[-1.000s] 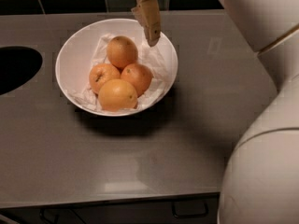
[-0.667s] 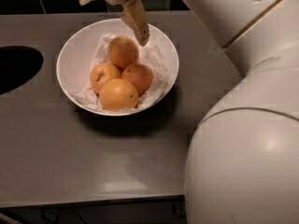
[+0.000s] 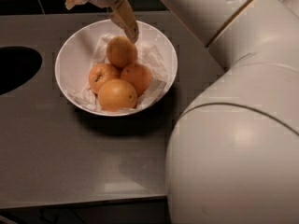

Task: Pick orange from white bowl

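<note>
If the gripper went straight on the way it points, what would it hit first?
Probably the rearmost orange in the white bowl; the gripper hangs open above the bowl's back rim, though depth is unclear.

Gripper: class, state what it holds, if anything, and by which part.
Nothing. The gripper hangs open over the white bowl's far rim; one finger points down beside the rearmost orange, which lies in the bowl ungripped.

The smooth dark-grey countertop (image 3: 70, 157) carries a wide, shallow, glossy white bowl (image 3: 74, 55), which sits towards its back edge, to the right of a dark oval opening (image 3: 14, 69) in the surface. My gripper (image 3: 102, 18) hangs over the bowl's far rim, fingers spread apart.
</note>
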### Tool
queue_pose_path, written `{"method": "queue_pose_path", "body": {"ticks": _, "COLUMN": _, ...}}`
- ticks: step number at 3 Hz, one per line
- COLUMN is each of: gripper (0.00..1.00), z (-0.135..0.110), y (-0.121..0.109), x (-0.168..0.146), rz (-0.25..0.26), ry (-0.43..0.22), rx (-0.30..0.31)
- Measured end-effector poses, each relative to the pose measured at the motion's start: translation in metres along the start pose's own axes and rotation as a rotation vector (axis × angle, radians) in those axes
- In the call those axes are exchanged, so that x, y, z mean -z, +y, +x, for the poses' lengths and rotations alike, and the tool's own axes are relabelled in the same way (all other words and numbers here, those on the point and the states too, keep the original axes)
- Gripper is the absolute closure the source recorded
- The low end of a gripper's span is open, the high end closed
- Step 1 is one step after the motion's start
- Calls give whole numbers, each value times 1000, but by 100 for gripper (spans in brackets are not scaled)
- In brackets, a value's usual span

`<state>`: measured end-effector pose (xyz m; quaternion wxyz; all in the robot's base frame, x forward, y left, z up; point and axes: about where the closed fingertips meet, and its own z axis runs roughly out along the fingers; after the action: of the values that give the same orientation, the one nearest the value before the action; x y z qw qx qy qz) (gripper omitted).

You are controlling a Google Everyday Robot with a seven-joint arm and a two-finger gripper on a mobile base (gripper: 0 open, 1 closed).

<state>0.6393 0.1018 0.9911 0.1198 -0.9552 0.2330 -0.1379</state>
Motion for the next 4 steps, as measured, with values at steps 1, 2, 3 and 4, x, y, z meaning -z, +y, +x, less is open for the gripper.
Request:
{"method": "queue_pose_path", "body": {"ticks": 1, "gripper": 0, "z": -1, "y": 1, "x": -6, "rz": 12, "ry": 10, "rx": -17}}
{"method": "queue_pose_path", "body": {"ticks": 2, "gripper": 0, "z": -8, "y": 12, "x": -2, "rz": -28, "ry": 33, "rx": 38}}
{"method": "queue_pose_path", "body": {"ticks": 3, "gripper": 0, "z": -13, "y": 24, "x": 7, "rz": -63, "ry": 56, "rx": 84}}
{"method": "queue_pose_path", "body": {"ticks": 4, "gripper": 0, "z": -16, "y": 26, "x": 7, "rz": -73, "ry": 61, "rx": 166}}
